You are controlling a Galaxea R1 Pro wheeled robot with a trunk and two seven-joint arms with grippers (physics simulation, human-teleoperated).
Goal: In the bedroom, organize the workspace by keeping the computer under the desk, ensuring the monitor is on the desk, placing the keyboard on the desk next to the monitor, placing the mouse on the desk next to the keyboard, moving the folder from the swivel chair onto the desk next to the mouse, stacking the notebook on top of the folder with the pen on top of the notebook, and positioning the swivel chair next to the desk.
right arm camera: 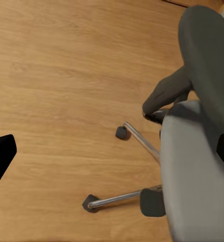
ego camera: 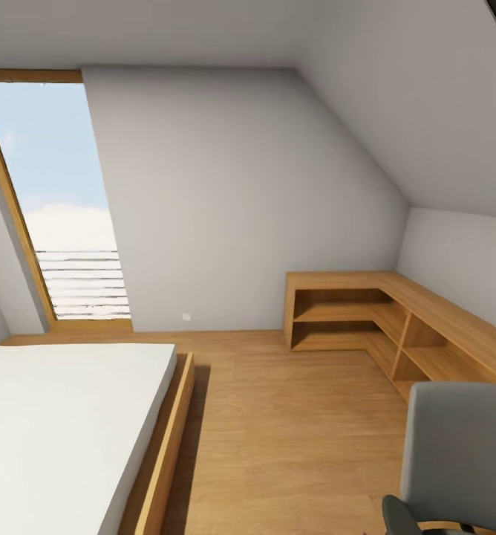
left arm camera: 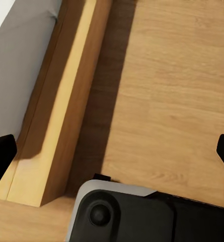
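Both grippers' black fingertips (right arm camera: 2, 154) are seen spread wide with nothing held. Beneath the right gripper (right arm camera: 112, 156) the grey-seated swivel chair with chrome legs (right arm camera: 192, 166) is seen on the wooden floor (ego camera: 292, 431); beneath the left gripper (left arm camera: 112, 151), the white-mattressed wooden bed (ego camera: 70, 423).

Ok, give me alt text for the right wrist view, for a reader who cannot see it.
The swivel chair, with grey seat, dark padded armrest and chrome legs on black castors, stands on a light wooden floor, seen from above. The right gripper's dark fingertips show at opposite edges of the picture, wide apart, holding nothing.
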